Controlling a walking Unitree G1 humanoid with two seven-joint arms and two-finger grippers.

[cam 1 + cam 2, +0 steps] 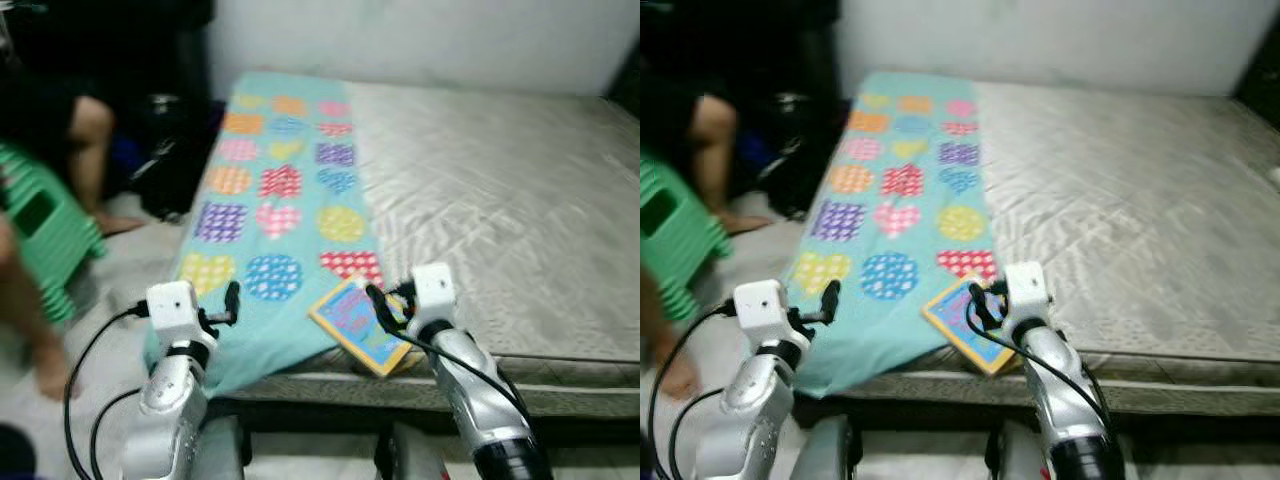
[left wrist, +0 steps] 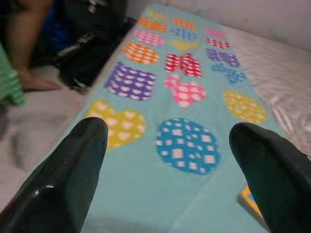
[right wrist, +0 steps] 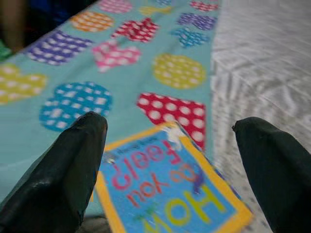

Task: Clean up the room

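Observation:
A children's book (image 1: 358, 325) with a blue cover and yellow border lies at the near edge of the bed, partly on a turquoise blanket (image 1: 280, 210) patterned with coloured hearts. My right gripper (image 1: 383, 305) hangs open just above the book (image 3: 165, 191), its fingers (image 3: 73, 165) spread to either side of it. My left gripper (image 1: 228, 303) is open over the blanket's near left corner (image 2: 160, 184), holding nothing.
The grey mattress (image 1: 500, 200) stretches right and back to a white wall. A person's legs (image 1: 95, 160) and a green plastic stool (image 1: 40, 230) are on the floor at left. Dark bags (image 1: 175, 150) sit beside the bed.

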